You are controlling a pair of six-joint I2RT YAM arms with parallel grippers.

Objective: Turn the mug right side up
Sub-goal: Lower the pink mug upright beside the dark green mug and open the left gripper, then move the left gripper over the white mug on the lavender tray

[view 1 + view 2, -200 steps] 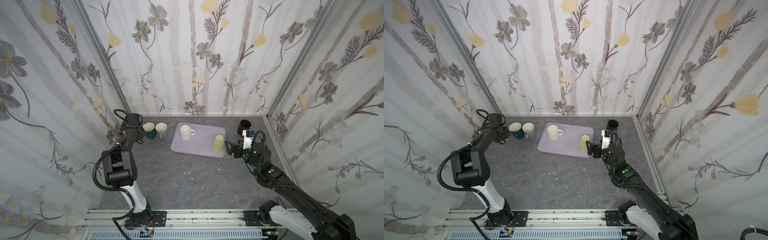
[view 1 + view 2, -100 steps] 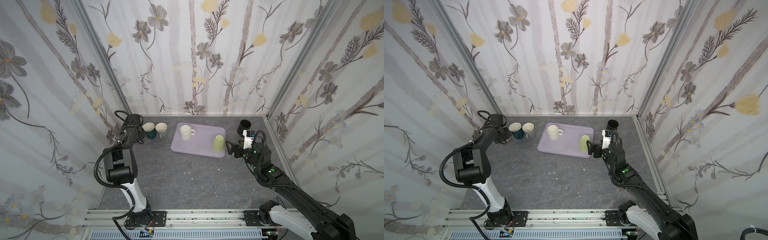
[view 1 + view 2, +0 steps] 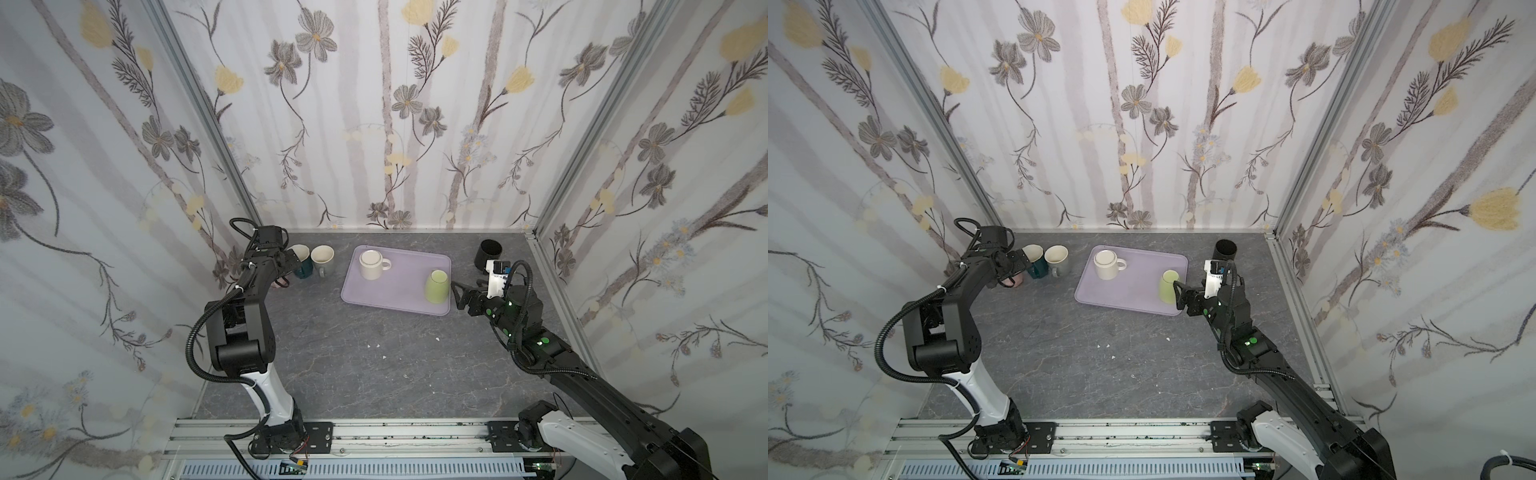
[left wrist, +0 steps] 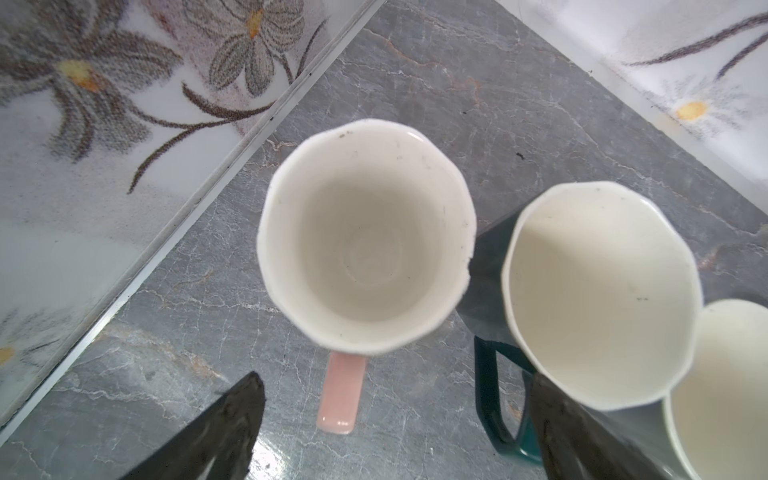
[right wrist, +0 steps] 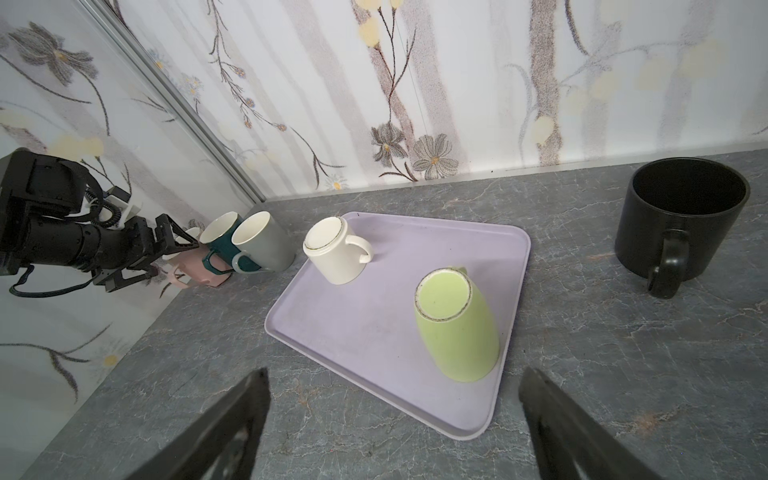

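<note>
An upside-down lime-green ceramic mug [image 3: 437, 286] stands base-up at the right end of a lilac tray [image 3: 399, 289], right of centre in both top views. The right gripper [image 3: 458, 291] is just beside it, jaws spread wide and empty. The mug looks rigid, glazed, slippery and breakable, with its handle turned away from the gripper, so a firm pinch across the tapered body seems safest. Left of centre, the left gripper [image 3: 293, 262] hangs spread open over an upright pink mug [image 4: 365, 237], holding nothing.

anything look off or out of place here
The cream mug and green mug on the lilac tray sit upside down, bases up. A few white crumbs lie on the table.
</note>
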